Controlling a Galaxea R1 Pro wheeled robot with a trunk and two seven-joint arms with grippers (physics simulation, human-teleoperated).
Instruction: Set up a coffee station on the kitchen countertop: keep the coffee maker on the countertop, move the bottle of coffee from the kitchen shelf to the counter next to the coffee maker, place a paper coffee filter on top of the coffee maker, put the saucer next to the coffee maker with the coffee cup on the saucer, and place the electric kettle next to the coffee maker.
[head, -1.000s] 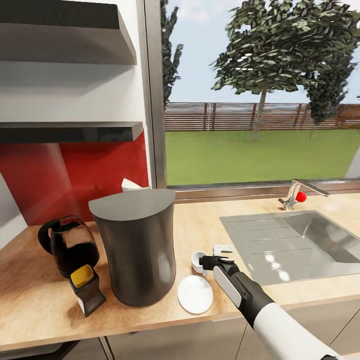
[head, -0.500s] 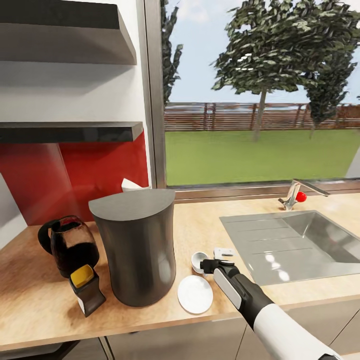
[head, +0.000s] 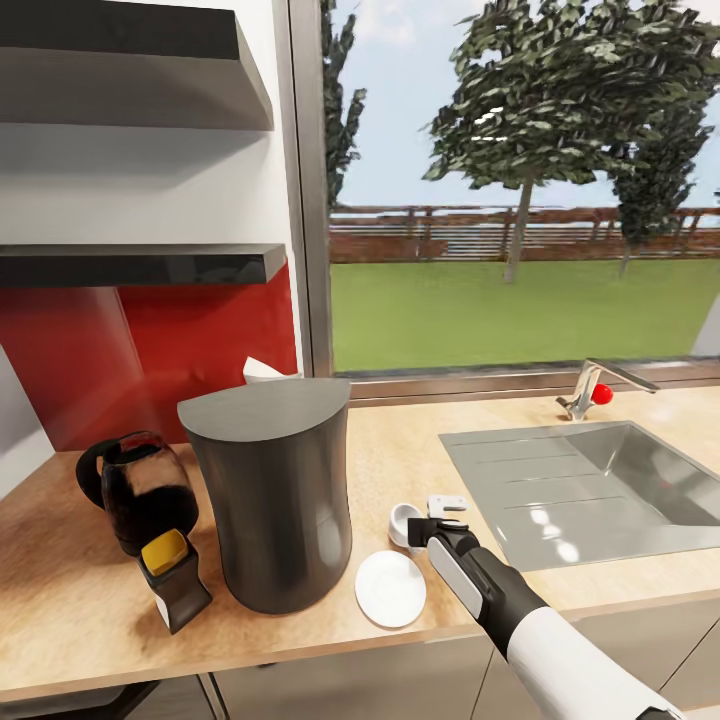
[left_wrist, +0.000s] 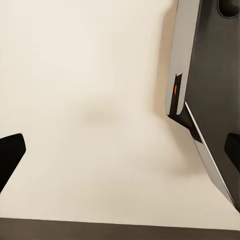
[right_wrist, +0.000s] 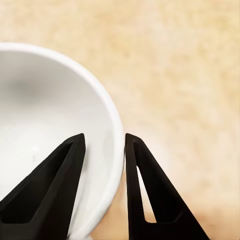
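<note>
The right hand has straddled the coffee cup's rim, shifting it slightly beside the saucer; clenching comes next.

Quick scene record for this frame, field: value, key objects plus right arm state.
coffee cup: on the kitchen countertop, beside the saucer, not on it
saucer: bare, in front of the cup
right gripper: jaws straddle the cup's rim, one finger inside, one outside
bottle of coffee: on the counter, in front of the carafe
sink: right of the cup
</note>
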